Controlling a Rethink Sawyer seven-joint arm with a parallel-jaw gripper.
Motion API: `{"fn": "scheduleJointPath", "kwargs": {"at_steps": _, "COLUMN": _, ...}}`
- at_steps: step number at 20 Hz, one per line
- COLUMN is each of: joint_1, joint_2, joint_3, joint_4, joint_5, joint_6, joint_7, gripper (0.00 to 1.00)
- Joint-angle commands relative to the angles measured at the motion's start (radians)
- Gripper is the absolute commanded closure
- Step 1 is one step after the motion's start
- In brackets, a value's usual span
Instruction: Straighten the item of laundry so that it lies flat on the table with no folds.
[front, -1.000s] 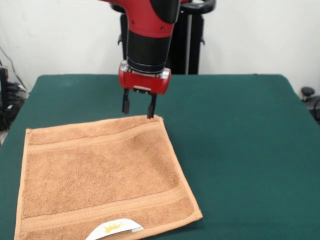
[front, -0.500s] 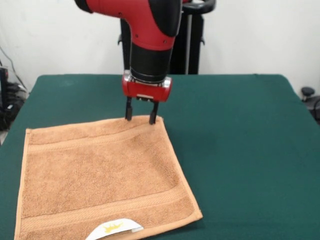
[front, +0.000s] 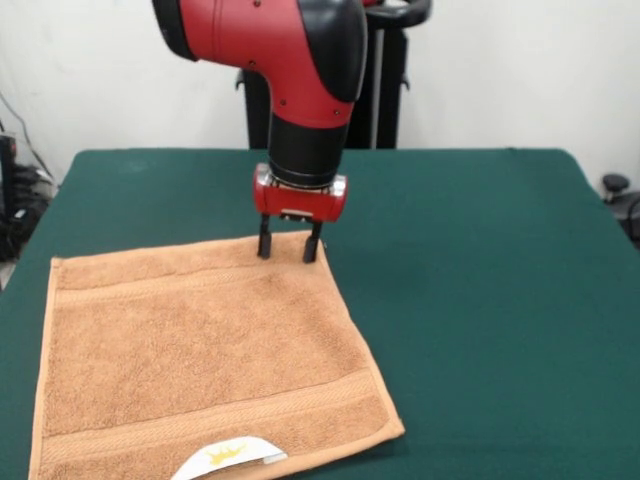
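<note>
The item of laundry (front: 200, 350), an orange-tan terry towel, lies spread on the left half of the dark green table (front: 480, 260). Its woven border bands run along the far and near sides. A white label with a gold crown (front: 228, 457) curls up at the near edge. My gripper (front: 289, 248) hangs from the red and black arm right over the towel's far right corner. Both black fingers point down, open, with their tips at the cloth. Nothing is held between them.
A black stand (front: 385, 75) rises behind the table against a white wall. Cables and dark gear (front: 15, 200) sit off the table's left side. A small black object (front: 615, 185) shows past the right edge.
The gripper has come down and a little toward the camera, from just above the towel's far edge to resting on its far right corner. The towel has not shifted.
</note>
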Motion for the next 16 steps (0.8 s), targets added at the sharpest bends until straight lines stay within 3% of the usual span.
{"fn": "scheduleJointPath", "kwargs": {"at_steps": 1, "joint_1": -0.015, "joint_2": 0.184, "joint_3": 0.110, "joint_4": -0.144, "joint_5": -0.063, "joint_6": -0.260, "joint_7": 0.108, "gripper": 0.00}}
{"fn": "scheduleJointPath", "kwargs": {"at_steps": 11, "joint_1": -0.020, "joint_2": 0.179, "joint_3": 0.121, "joint_4": -0.133, "joint_5": -0.078, "joint_6": -0.283, "joint_7": 0.134, "gripper": 0.00}}
{"fn": "scheduleJointPath", "kwargs": {"at_steps": 14, "joint_1": -0.019, "joint_2": 0.146, "joint_3": 0.118, "joint_4": -0.113, "joint_5": -0.080, "joint_6": -0.245, "joint_7": 0.127, "gripper": 0.00}}
{"fn": "scheduleJointPath", "kwargs": {"at_steps": 16, "joint_1": -0.026, "joint_2": 0.079, "joint_3": 0.122, "joint_4": -0.088, "joint_5": -0.090, "joint_6": -0.147, "joint_7": 0.088, "gripper": 0.00}}
